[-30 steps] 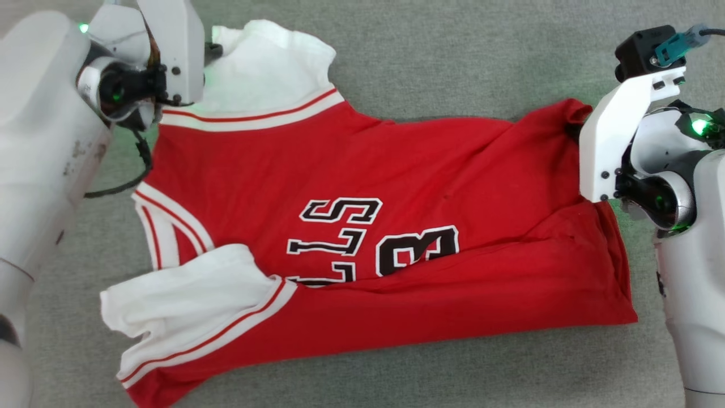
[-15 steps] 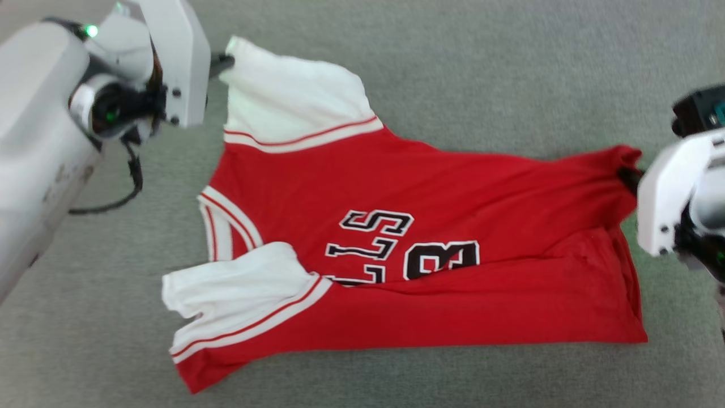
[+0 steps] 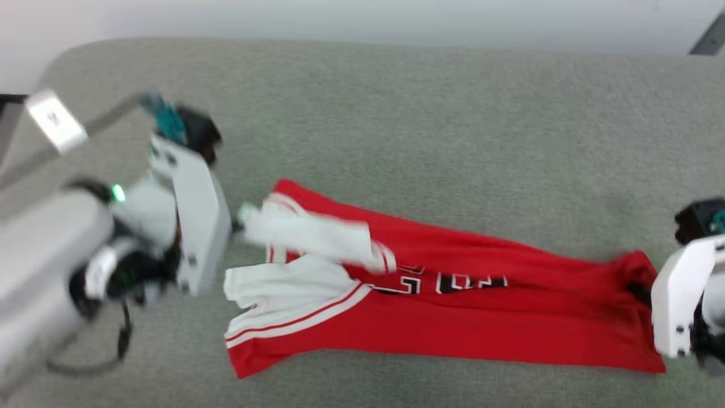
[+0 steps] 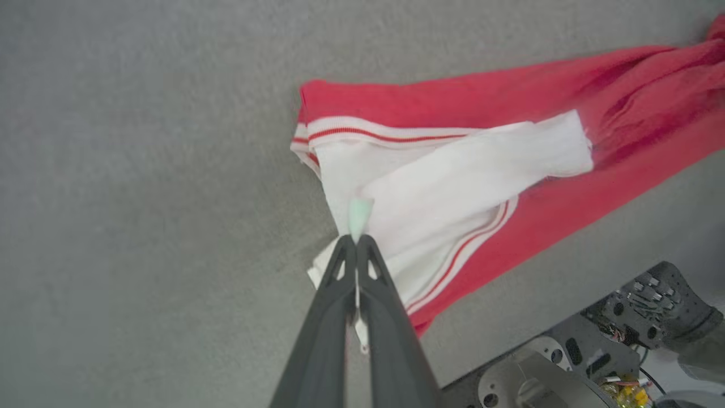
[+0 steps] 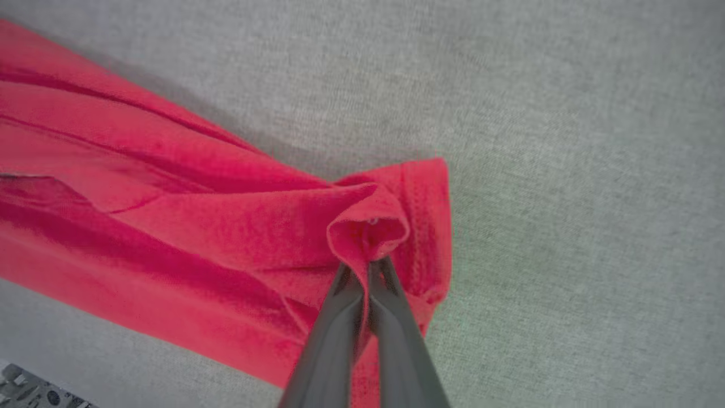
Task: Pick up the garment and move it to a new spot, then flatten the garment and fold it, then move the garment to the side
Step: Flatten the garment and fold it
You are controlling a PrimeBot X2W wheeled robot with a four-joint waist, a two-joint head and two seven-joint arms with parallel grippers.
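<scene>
Grey cloth-covered surface [image 3: 453, 113], roomy on every side, far edge curving at the upper left below a pale backdrop [image 3: 362, 17]. One red garment [image 3: 481, 334] stretched in a long narrow band across the middle, two white sleeves [image 4: 481, 158] bunched at its left end. Left tool [image 4: 357, 241] pinching a white sleeve tip and right tool [image 5: 368, 263] clamped on the red hem corner [image 5: 427, 215], two in all, one at each end.

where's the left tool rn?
In the left wrist view the left tool is shut on a white sleeve tip of the garment, above the grey surface. In the head view it sits at the left, beside that sleeve end.
</scene>
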